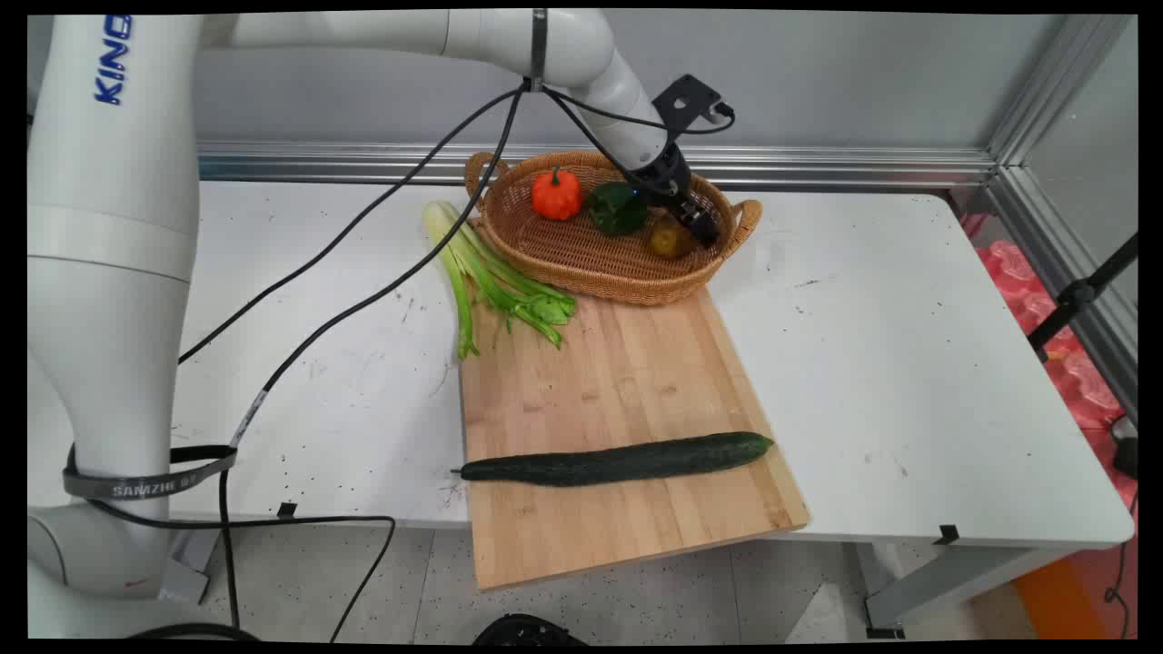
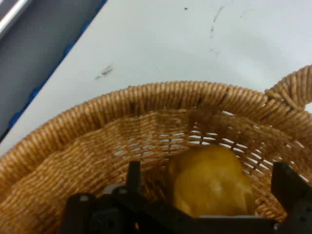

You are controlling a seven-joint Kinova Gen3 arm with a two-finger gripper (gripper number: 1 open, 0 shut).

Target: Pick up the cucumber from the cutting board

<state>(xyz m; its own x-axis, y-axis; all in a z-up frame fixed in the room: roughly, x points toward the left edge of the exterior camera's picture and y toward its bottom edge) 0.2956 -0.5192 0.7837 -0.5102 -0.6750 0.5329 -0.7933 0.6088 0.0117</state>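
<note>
One white desk (image 1: 909, 363) carries everything in sight. On it lies a pale wooden cutting board (image 1: 618, 391), its near end jutting past the desk's front edge. A long dark green cucumber (image 1: 618, 460) rests crosswise on the board's near part. At the board's far end sits an oval wicker basket (image 1: 581, 263) with two loop handles, its near rim overlapping the board. Beside the basket's left side lies a bunch of celery (image 1: 482, 272), its leafy tips reaching onto the board's far left corner. Inside the basket are a small orange pumpkin (image 1: 556, 193), a dark green pepper (image 1: 618, 209) just right of it, and a yellowish round fruit (image 1: 670, 239) near the basket's right end. The black tool (image 1: 704, 232) is lowered into the basket at that right end; in the hand view its fingers (image 2: 287, 187) stand apart on either side of the yellowish fruit, which sits between them without being clamped.
</note>
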